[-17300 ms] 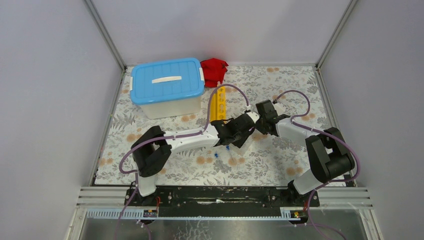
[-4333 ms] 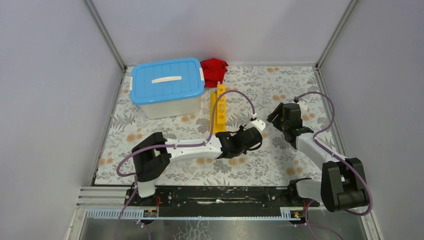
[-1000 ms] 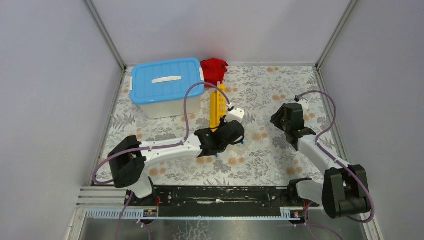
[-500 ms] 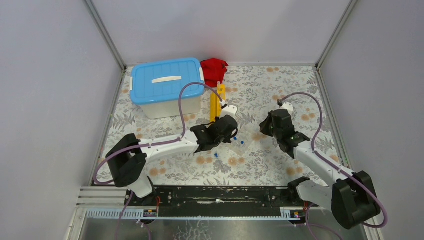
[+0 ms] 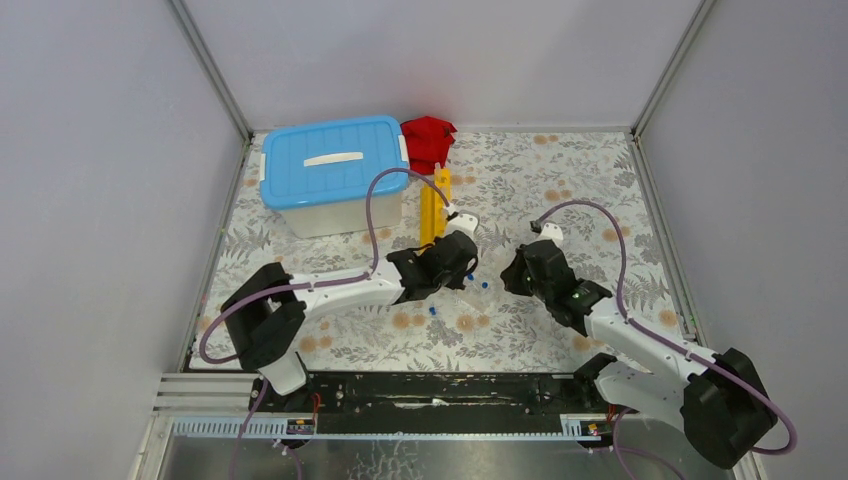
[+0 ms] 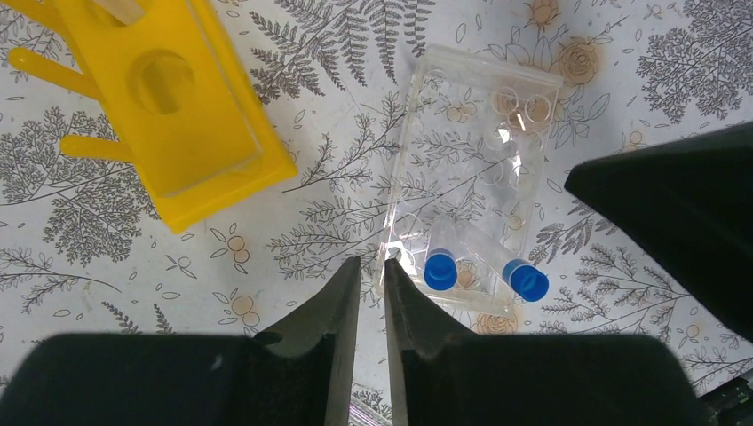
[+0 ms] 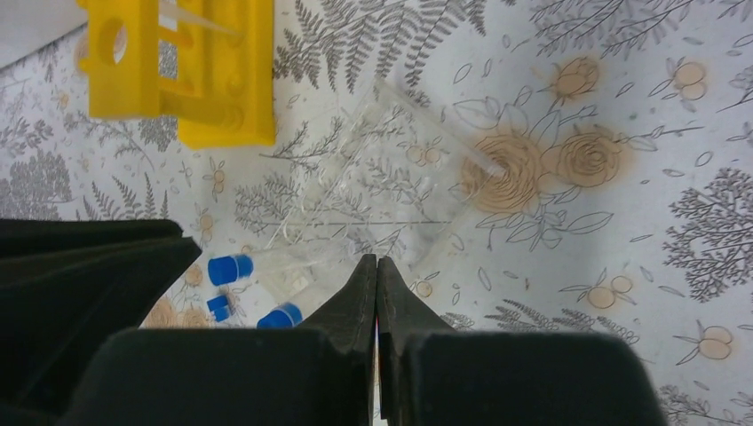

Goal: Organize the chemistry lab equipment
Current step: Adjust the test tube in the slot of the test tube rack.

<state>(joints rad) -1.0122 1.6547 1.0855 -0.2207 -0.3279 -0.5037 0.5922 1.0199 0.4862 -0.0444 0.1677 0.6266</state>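
While the top view is short on detail, it does show what's just changed: the right claw [image 5: 506, 272] has shifted a little toward the near edge of the surface [image 5: 560, 170]. It now sits just beside the left claw [image 5: 468, 264], both hunched near the close end of the yellow rack [image 5: 434, 205]. The blue-lidded tub [image 5: 335, 170] is well apart at the back left, lid on, and one loose tube [image 5: 432, 311] lies on its own nearer the arm bases. Left wrist view next: the left claw's jaws have pinched down to a thin slit, tips right at the near corner of the clear tube holder [image 6: 471, 177]. Honestly I can't tell if they're nipping its edge or just hovering. Two blue-capped tubes [image 6: 440, 269] sit at the holder's near end, and the other holes look unfilled. Right wrist view: the right claw has snapped fully closed on nothing, tips at the holder's near edge, with three blue caps [image 7: 231, 267] off to its left. My guess is the closed right claw is there to brace or nudge the holder while the left one works, so tube-loading has barely started and the rack and tub haven't been dealt with yet.
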